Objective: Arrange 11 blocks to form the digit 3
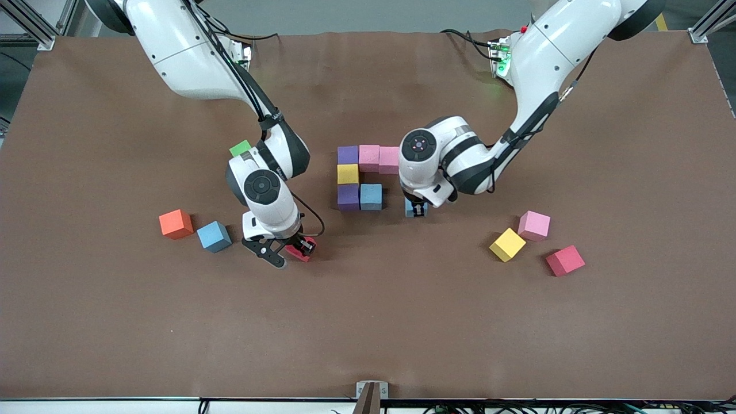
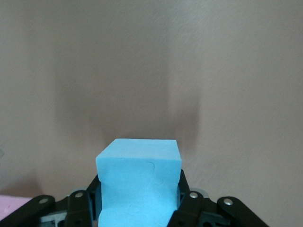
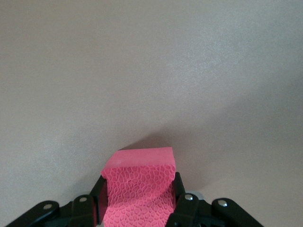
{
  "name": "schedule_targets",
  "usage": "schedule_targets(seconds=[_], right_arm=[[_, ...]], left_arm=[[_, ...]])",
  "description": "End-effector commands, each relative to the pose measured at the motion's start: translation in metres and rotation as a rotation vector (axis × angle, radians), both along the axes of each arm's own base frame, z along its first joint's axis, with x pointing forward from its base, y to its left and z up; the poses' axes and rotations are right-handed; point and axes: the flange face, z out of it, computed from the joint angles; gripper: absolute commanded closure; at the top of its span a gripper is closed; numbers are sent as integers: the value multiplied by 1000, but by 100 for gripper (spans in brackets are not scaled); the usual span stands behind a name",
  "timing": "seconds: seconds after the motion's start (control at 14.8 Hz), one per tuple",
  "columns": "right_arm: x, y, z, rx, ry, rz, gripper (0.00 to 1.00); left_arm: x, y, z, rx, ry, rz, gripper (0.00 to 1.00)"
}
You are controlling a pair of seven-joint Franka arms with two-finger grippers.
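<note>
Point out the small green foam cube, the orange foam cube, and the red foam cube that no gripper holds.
Small green foam cube (image 1: pixel 240 148): front view, top face.
Orange foam cube (image 1: pixel 175 222): front view, top face.
Loose red foam cube (image 1: pixel 564 259): front view, top face.

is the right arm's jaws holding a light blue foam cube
No, the right gripper has its jaws shut on a red foam cube; the light blue foam cube sits in the left gripper.
</note>
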Motion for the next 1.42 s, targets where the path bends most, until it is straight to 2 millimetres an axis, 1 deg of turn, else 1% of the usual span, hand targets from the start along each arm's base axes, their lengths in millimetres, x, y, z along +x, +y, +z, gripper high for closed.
schedule_targets(seconds=[0.0,0.14,0.27,0.47,0.61,0.68,0.81,0.95,1.08,1.35], right_arm=[[-4,3,-2,-17,-4,56,99],[-5,5,-2,-34,3,184,100],[-4,4,1,-41,2,253,99],[-6,8,2,-40,1,271,99],[-7,12,3,-38,-1,275,99],[-7,12,4,-37,-3,274,99],[-6,13,6,-35,-7,276,99],[-7,16,7,-35,-8,287,99],[-9,23,11,-33,-16,300,99],[-10,32,17,-30,-29,321,98]], left_arm=[[-12,-13,3,-2,-12,16,64],[-18,-25,3,-11,-11,3,64],[-19,-34,5,-22,-13,-3,64],[-16,-43,8,-38,-23,3,64],[-13,-44,8,-39,-33,-5,64],[-9,-44,10,-46,-40,-8,64],[-3,-46,7,-56,-42,-6,64],[-8,-52,3,-55,-41,-21,64],[-12,-55,-3,-51,-32,-27,64],[-17,-56,-6,-47,-26,-34,64]])
